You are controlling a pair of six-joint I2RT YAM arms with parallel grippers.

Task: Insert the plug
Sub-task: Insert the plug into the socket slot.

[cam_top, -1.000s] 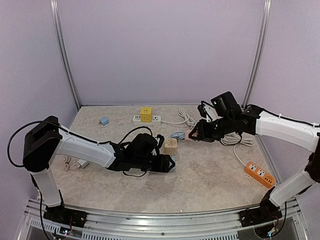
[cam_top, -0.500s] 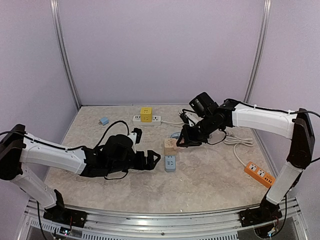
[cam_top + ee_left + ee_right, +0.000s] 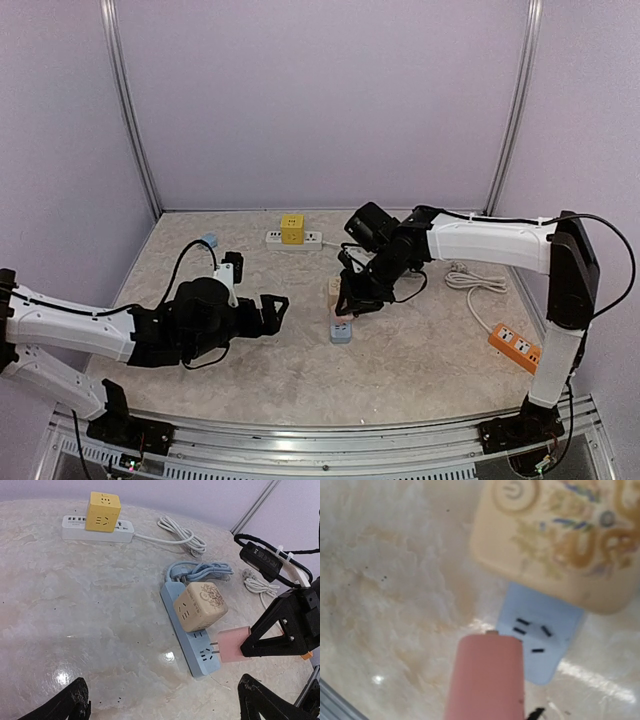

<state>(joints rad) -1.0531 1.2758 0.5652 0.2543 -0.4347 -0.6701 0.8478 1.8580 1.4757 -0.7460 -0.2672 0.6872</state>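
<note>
A pale blue power strip (image 3: 341,331) lies flat mid-table, with a beige cube adapter (image 3: 200,606) plugged into its middle. Its end socket (image 3: 206,655) is free. My right gripper (image 3: 352,300) is shut on a pink plug (image 3: 232,643) and holds it just over that end socket, prongs toward the strip and not in the slots. In the right wrist view the pink plug (image 3: 487,680) covers the strip's (image 3: 540,637) left edge below the beige cube (image 3: 555,535). My left gripper (image 3: 255,290) is open and empty, well left of the strip; its fingertips (image 3: 75,700) frame the view.
A yellow cube adapter (image 3: 292,228) sits on a white power strip (image 3: 75,524) at the back. The blue strip's coiled cable (image 3: 200,572) lies behind it. A white cable coil (image 3: 470,278) and an orange power strip (image 3: 518,347) are at the right. A small blue adapter (image 3: 208,240) is at the back left.
My left gripper let go of the blue strip and drew back to the left, open. My right gripper carried the pink plug left and down to the strip's end socket.
</note>
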